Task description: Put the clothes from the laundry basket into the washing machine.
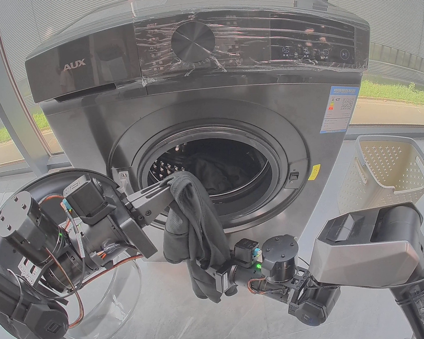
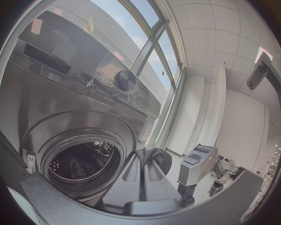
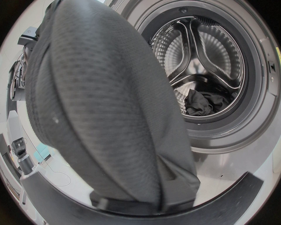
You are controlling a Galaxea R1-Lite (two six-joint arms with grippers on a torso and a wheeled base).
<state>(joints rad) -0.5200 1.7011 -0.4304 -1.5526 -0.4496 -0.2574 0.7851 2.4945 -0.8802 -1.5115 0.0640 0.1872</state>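
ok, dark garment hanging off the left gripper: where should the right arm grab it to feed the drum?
Probably the thick bunched fold of the dark garment just under the left gripper, not the loose tail. Come from the robot's right and below: the open door and left arm fill the other side.

The left end effector (image 2: 142,160) grips a dark garment (image 2: 158,154) near the open washing machine (image 2: 73,96).
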